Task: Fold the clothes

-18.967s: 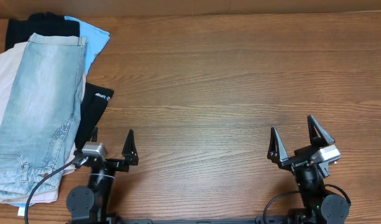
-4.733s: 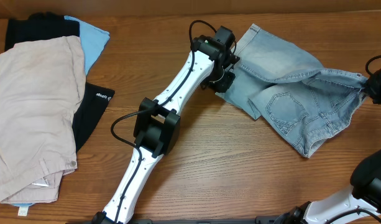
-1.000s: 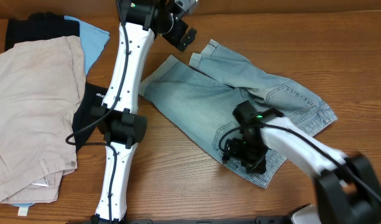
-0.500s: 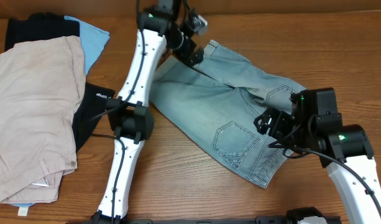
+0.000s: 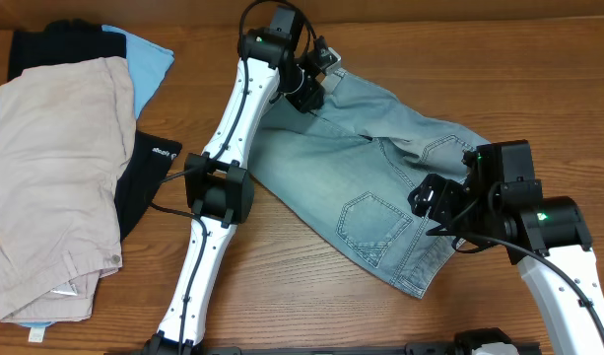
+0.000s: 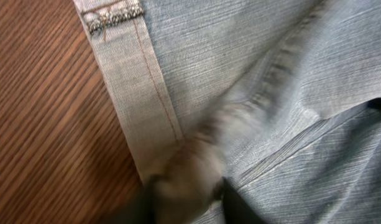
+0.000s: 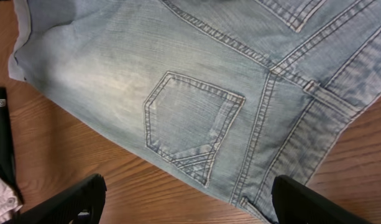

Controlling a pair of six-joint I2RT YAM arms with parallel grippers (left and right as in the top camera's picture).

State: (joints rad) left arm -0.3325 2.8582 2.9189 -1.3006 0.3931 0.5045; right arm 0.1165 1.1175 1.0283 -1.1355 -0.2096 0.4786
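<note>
Left gripper (image 5: 311, 91) is down at the far leg of the denim shorts (image 5: 331, 168). In its wrist view the fingers (image 6: 240, 202) are blurred, but they look drawn in on a raised ridge of denim beside the cuff (image 6: 134, 93). I read that as a pinch on the shorts, with the jaws narrow and cloth bunched between them.

Right gripper (image 5: 435, 202) hangs above the waist end with its jaws spread wide and nothing between them. From its own camera I see both fingertips, well apart at the bottom corners, and a back pocket (image 7: 190, 124) lying flat below them.

Those shorts lie across the middle of the wooden table (image 5: 538, 79), back side up. Their legs run toward the far left and their waistband toward the near right. Both back pockets show from overhead, and the nearer one (image 5: 375, 222) sits just beside the right gripper. Nothing else lies on or under the denim that I can see.

Well apart, at the left edge, beige trousers (image 5: 55, 168) lie on top of a pile. A black garment with a small white logo (image 5: 149, 168) pokes out from under them, and a light blue garment (image 5: 144, 49) shows at the far end.
</note>
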